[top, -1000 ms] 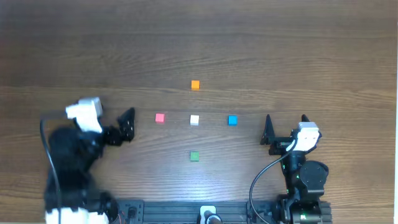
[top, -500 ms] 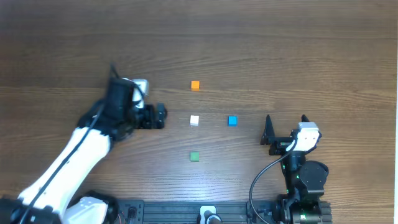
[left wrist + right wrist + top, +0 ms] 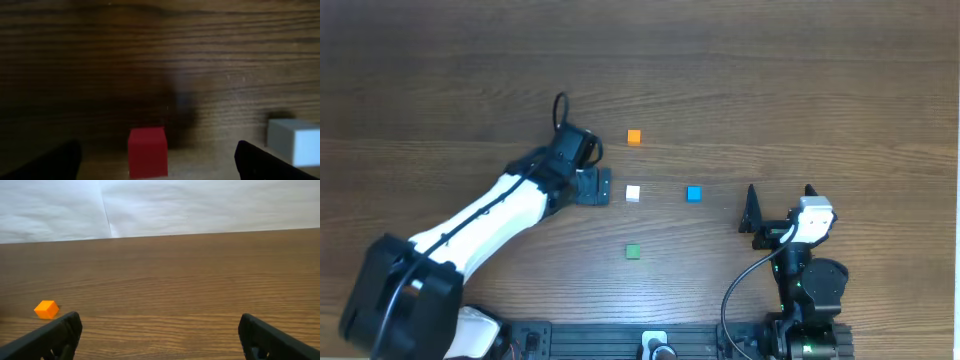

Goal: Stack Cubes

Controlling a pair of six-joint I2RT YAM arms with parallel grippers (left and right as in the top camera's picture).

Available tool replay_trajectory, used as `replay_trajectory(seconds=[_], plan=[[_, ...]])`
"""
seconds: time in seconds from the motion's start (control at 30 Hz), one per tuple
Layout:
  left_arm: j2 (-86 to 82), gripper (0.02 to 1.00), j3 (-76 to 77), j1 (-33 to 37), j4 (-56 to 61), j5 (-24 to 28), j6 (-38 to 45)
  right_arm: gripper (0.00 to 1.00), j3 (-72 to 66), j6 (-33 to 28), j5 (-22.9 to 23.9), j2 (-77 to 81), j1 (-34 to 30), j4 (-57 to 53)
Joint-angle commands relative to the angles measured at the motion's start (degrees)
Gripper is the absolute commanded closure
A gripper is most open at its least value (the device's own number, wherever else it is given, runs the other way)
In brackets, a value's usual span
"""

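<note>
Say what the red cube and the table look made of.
Red cube: probably painted wood or plastic, judging by its flat matte faces, crisp edges and lack of visible grain. Table: wood or wood-look laminate, with long dark grain lines and a slight sheen.

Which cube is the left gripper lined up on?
The red cube, centred between the left gripper's open fingers; the white cube sits off to one side.

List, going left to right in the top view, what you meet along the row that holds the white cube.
left gripper → white cube → blue cube → right gripper
</note>
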Motion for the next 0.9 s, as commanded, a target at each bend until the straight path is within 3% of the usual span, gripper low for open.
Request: replay_trajectory(seconds=[0.03, 0.23, 0.6, 0.9], plan=[[3.3, 0.062, 1.4, -0.5, -0.2, -3.5, -2.4, 0.009, -0.5, -0.5, -0.5, -0.4, -0.4, 0.2], [5.3, 0.071, 1.4, -0.5, -0.3, -3.5, -3.3, 0.009, -0.5, -0.5, -0.5, -0.4, -0.4, 0.2], [5.5, 0.362, 1.4, -0.7, -1.6, -3.0, -3.9, 0.009, -0.5, -0.5, -0.5, -0.4, -0.4, 0.2], [5.5, 0.478, 1.4, -0.7, -1.8, -2.8, -4.1, 0.007, -0.5, -0.5, -0.5, -0.4, -0.4, 0.2]])
